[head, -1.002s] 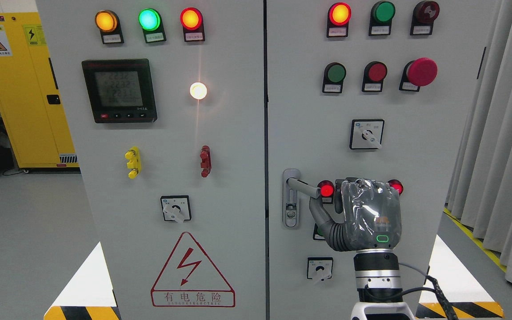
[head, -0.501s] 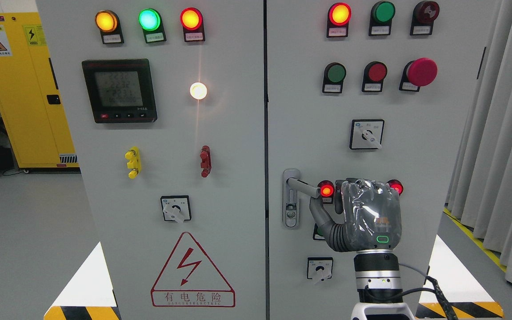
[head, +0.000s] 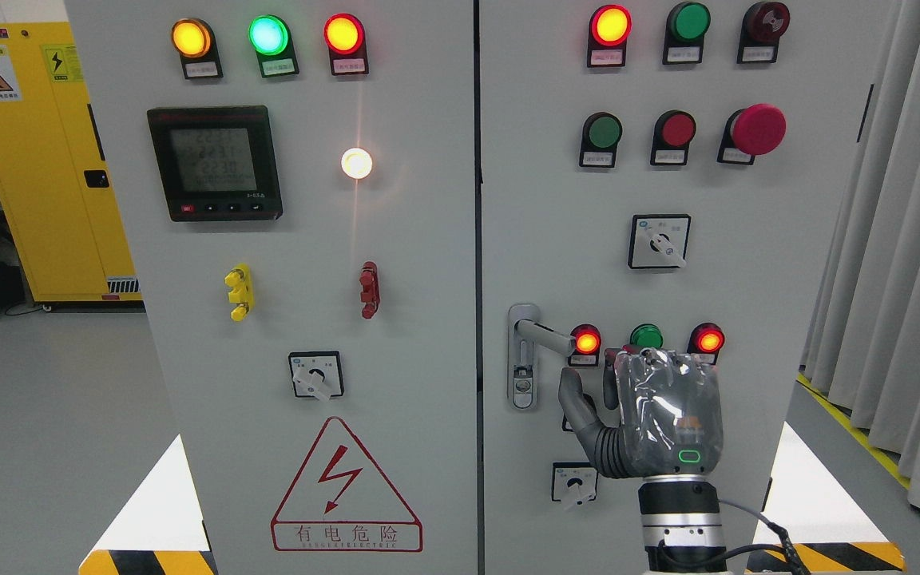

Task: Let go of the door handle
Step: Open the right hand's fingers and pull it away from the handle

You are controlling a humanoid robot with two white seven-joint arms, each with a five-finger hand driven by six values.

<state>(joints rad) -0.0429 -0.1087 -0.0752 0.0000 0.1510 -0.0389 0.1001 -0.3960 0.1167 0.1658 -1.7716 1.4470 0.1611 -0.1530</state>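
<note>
Below the grey metal lever door handle [head: 544, 335], right hand [head: 652, 411] stays closed, fingers curled; thumb [head: 576, 403] risks snagging the lever or nearby lit red button [head: 586, 342].

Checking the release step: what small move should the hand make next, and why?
Probably draw the right hand straight back from the cabinet door. Its fingers look curled and sit below the door handle, apart from it, so nothing seems left to let go.

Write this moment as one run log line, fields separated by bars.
right hand: closed, off handle | door handle: free | left: not visible
</note>
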